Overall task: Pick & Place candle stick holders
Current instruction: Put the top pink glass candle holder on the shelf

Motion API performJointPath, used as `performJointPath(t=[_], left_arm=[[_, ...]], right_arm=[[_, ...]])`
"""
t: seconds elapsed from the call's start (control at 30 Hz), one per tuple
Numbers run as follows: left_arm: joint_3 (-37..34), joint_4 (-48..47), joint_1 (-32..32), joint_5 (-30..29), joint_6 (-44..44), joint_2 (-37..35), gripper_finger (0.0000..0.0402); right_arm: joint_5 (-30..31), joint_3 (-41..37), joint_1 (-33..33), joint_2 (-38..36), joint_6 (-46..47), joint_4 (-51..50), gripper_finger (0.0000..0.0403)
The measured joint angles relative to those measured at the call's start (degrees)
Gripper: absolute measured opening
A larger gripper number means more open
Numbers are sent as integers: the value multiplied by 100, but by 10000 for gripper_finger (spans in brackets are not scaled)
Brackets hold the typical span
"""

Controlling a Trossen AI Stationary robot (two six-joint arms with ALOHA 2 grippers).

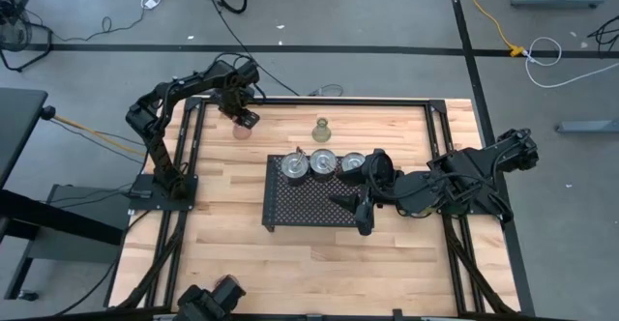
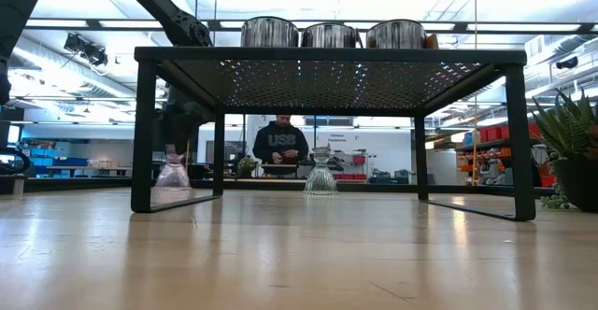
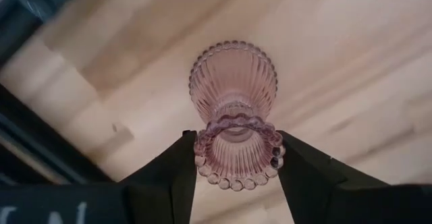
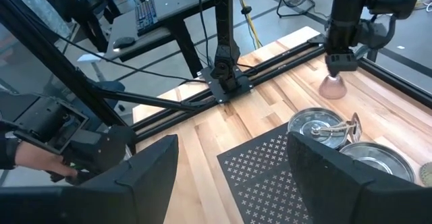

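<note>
A pink ribbed glass holder (image 1: 240, 131) stands at the table's far left, and my left gripper (image 1: 244, 116) is shut on it from above; it also shows in the low view (image 2: 173, 175). An olive-green glass holder (image 1: 322, 128) stands on its base on the wood at the far middle. Three silver dish-shaped holders (image 1: 294, 164) (image 1: 323, 161) (image 1: 352, 162) sit in a row on the far part of the black perforated tray (image 1: 309, 205). My right gripper (image 1: 356, 210) is open and empty over the tray's right part. No other pink holder shows. My left gripper pinches the pink holder's beaded top rim (image 3: 202, 158) between its two fingers (image 3: 169, 177), one on each side. The fingers point down from above. The holder is upright, and its wide foot (image 2: 173, 189) seems to rest on the table.
The tray stands on legs (image 2: 142, 133), raised above the wood. A spiky green plant (image 2: 572, 151) stands at the right near the low camera. Black rails (image 1: 193, 157) run along the table's left and right edges. A person (image 2: 280, 147) stands in the room behind.
</note>
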Motion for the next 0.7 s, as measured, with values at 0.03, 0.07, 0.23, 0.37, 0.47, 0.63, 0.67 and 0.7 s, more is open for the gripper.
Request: performJointPath(t=[0.03,0.07,0.23,0.37,0.47,0.63,0.67,0.7], left_arm=[[0,-117,0,9,0,0,177],[0,-246,-1,12,0,0,177],[97,-973,-12,12,24,-31,177],[153,-1253,-128,6,127,-244,177],[160,-1399,-257,143,127,-531,177],[166,-1835,-583,317,17,-1120,177],[164,-1971,-665,358,-4,-1248,177],[166,-2109,-762,420,-39,-1381,177]], right_arm=[[0,0,0,-2,-6,2,274],[0,-2,0,-2,-9,0,274],[1,-2,0,-1,-139,-1,274],[0,-1,-26,-1,-247,-1,274],[2,0,-66,-2,-253,-1,274],[2,-2,-132,-2,-258,-1,274],[2,0,-149,-2,-264,-1,274],[2,-1,-160,0,-276,-3,274]])
